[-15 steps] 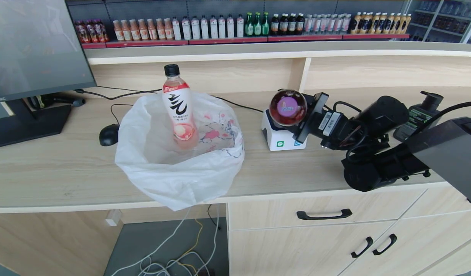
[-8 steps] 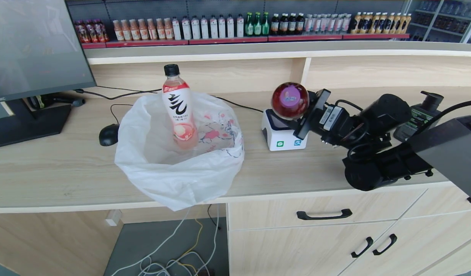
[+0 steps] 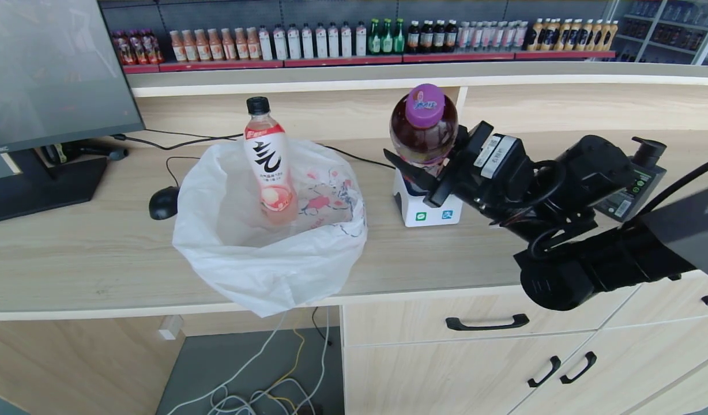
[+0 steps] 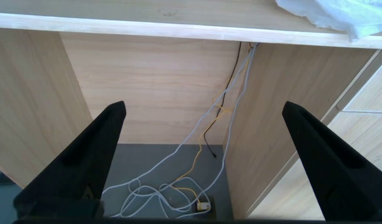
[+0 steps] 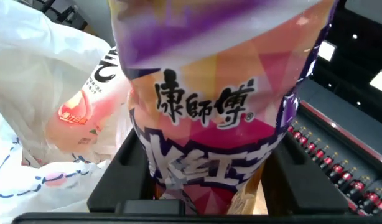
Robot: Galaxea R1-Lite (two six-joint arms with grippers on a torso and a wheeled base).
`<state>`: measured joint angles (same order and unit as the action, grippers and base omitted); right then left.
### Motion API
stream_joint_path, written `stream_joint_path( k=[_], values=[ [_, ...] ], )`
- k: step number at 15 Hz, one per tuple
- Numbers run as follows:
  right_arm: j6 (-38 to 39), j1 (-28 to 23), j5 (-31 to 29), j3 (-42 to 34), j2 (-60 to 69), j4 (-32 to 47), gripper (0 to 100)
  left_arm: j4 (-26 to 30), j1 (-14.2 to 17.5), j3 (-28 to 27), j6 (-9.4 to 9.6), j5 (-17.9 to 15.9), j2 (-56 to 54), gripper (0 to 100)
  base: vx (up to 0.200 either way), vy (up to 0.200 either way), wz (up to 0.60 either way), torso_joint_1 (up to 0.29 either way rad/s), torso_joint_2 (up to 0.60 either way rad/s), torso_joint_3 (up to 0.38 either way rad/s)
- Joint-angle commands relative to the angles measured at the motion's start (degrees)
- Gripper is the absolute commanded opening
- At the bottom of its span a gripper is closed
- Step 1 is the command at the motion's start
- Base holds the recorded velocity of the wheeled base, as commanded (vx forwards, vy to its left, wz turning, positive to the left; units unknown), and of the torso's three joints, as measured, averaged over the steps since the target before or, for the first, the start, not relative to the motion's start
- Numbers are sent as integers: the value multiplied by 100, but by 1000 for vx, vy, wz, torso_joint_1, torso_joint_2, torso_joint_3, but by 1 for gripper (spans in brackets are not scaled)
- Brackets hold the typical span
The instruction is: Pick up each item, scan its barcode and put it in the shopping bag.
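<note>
A dark drink bottle with a purple cap [image 3: 424, 128] is held upright above the white barcode scanner [image 3: 425, 208], with my right gripper [image 3: 432, 173] shut on its lower body. In the right wrist view its purple and orange label [image 5: 219, 106] stands close between the black fingers [image 5: 119, 177]. The white shopping bag [image 3: 267, 230] lies open on the counter to the left, and a pink drink bottle [image 3: 269, 164] stands upright inside it. My left gripper [image 4: 203, 162] hangs open below the counter edge, over cables on the floor.
A monitor [image 3: 48, 80] and a black mouse [image 3: 164, 203] sit on the counter's left. A pump bottle [image 3: 633, 178] stands behind my right arm. A raised wooden ledge [image 3: 423, 80] runs along the back, with shelves of drinks beyond. Drawers [image 3: 486, 323] lie below.
My right gripper has lifted the dark bottle off the scanner and tilted it a little more upright, drifting slightly left. The bag and pink bottle have not moved.
</note>
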<state>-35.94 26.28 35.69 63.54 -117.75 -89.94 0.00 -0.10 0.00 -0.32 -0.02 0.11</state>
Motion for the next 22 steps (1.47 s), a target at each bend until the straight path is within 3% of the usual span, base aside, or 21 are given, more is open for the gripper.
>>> stream_joint_path(
  k=[1, 8, 9, 11, 16, 22],
  values=[
    [192, 325, -440, -439, 367, -6, 0, 0, 1, 0, -3, 2, -2, 100, 0, 0, 0, 0, 0, 0],
    [1370, 1344, -2981, -579, 323, -6, 0, 0, 1, 0, -3, 2, -2, 100, 0, 0, 0, 0, 0, 0],
    [1616, 1564, -3719, -535, 252, -6, 0, 0, 1, 0, -3, 2, -2, 100, 0, 0, 0, 0, 0, 0],
    [1810, 1837, -4246, -333, 121, -6, 0, 0, 1, 0, -3, 2, -2, 100, 0, 0, 0, 0, 0, 0],
    [2108, 1977, -4747, 10, 6, -6, 0, 0, 1, 0, -3, 2, -2, 100, 0, 0, 0, 0, 0, 0],
    [2434, 1977, -4774, 10, 24, -6, 0, 0, 1, 0, 5, 2, -2, 100, 0, 0, 0, 0, 0, 0]
  ],
)
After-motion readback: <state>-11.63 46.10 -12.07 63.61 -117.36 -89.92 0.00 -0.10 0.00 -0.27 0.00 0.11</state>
